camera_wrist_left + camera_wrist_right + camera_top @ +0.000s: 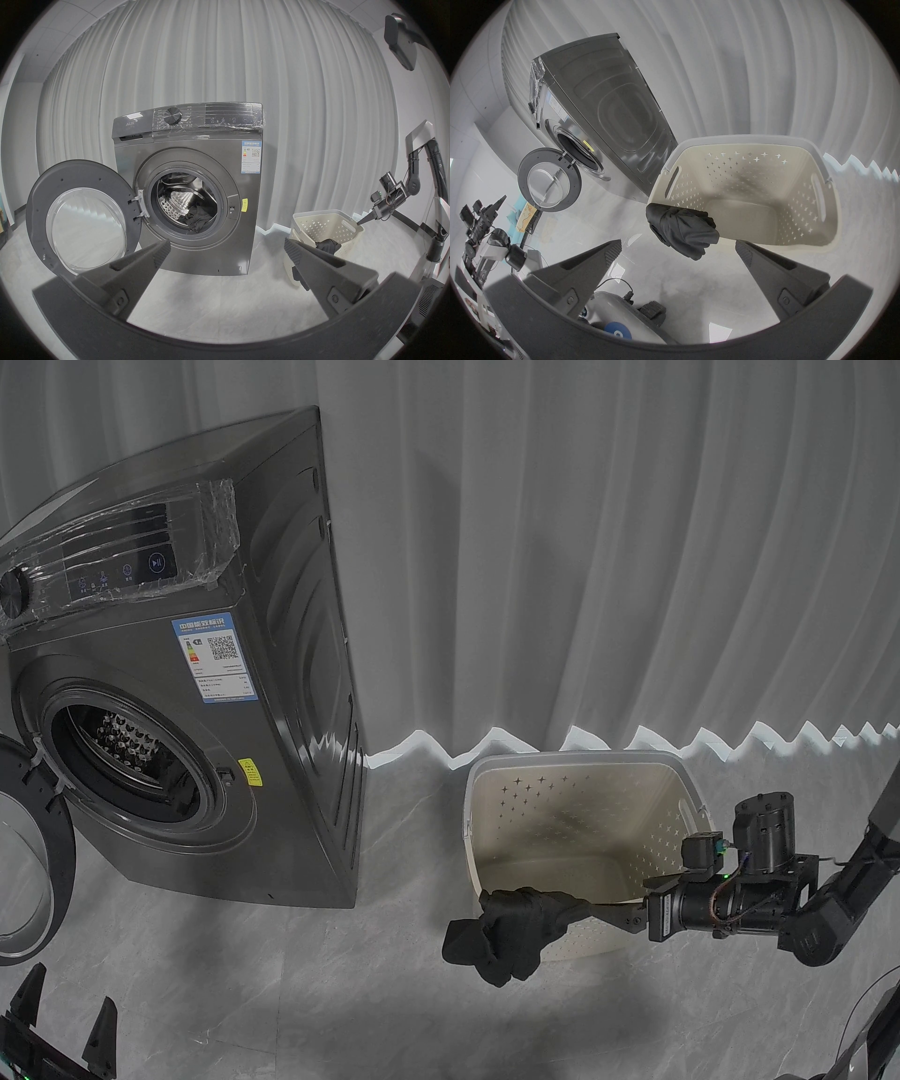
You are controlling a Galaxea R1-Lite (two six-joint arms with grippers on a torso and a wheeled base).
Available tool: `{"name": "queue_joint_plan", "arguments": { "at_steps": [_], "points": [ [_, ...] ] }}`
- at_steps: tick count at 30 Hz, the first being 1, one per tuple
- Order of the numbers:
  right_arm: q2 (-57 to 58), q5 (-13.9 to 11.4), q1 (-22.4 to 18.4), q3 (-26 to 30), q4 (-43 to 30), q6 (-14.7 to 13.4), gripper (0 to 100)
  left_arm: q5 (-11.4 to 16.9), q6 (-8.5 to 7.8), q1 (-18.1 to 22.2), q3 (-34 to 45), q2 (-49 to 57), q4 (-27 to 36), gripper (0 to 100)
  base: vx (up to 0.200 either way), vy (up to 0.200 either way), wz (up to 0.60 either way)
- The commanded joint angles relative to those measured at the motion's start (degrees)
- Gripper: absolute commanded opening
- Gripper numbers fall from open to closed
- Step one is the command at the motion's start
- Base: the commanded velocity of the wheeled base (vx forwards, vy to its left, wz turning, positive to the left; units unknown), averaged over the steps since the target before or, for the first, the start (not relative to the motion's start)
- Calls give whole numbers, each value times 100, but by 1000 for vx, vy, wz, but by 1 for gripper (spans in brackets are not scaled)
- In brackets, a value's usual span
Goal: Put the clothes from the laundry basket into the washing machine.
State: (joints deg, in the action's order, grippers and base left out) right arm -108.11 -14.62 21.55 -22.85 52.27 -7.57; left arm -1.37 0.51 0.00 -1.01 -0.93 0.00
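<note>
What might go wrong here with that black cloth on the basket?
The black garment hangs over the rim of the laundry basket, mostly outside; a nudge from the open right gripper could drop it onto the floor. The basket looks otherwise empty and light, so a pull might tip it. A weak grip could lose it before the washing machine.

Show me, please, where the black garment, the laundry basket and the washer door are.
black garment (682, 229): right wrist view, middle of the bunched cloth on the basket's rim.
laundry basket (581, 801): head view, inner back wall.
washer door (82, 227): left wrist view, glass pane of the open door.
</note>
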Motion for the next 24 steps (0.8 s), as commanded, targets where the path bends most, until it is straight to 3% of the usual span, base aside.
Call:
{"name": "queue_joint_plan", "arguments": {
  "at_steps": [1, 11, 24],
  "points": [
    [-703, 11, 130, -62, 459, 10, 100, -4, 2, 0, 101, 93, 0, 100, 0, 0, 0],
    [-1573, 55, 174, -256, 1435, 28, 100, -4, 2, 0, 101, 93, 0, 100, 0, 0, 0],
    [-2514, 99, 376, -862, 1839, 10, 100, -4, 2, 0, 101, 93, 0, 100, 0, 0, 0]
  ]
}}
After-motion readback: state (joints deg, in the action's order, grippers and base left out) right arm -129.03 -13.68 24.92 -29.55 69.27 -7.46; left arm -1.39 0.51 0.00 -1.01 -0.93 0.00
